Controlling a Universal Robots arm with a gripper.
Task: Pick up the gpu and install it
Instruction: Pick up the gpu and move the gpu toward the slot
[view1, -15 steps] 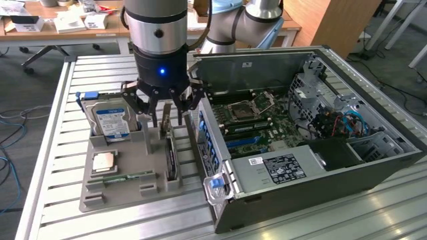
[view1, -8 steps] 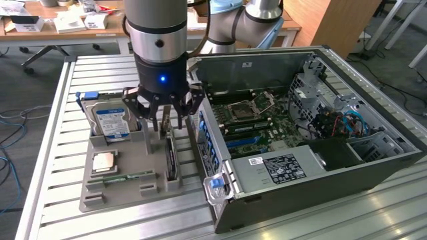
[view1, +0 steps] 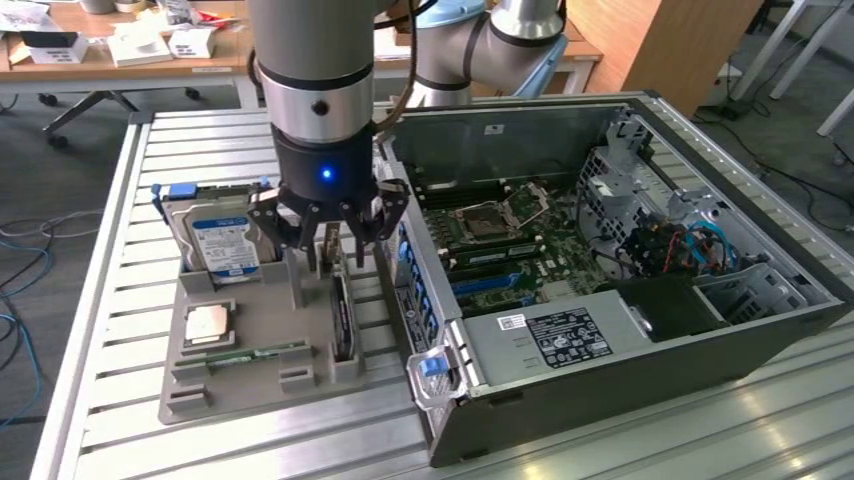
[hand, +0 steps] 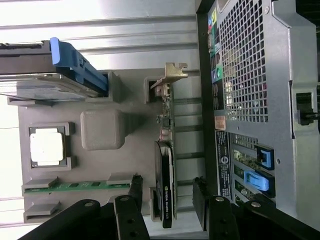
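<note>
You will find the jaws partly open and gripping nothing, poised low over the grey holder (view1: 247, 382), one on either side of the gpu (hand: 165, 185) and clear of it. The gpu stands on edge in its slot, on the holder's side nearest the open computer case (view1: 667, 390), all resting on the slatted surface (view1: 200, 450).

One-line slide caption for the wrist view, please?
Open fingers either side of the gpu, which stands on edge in a tray slot beside the PC case.
</note>
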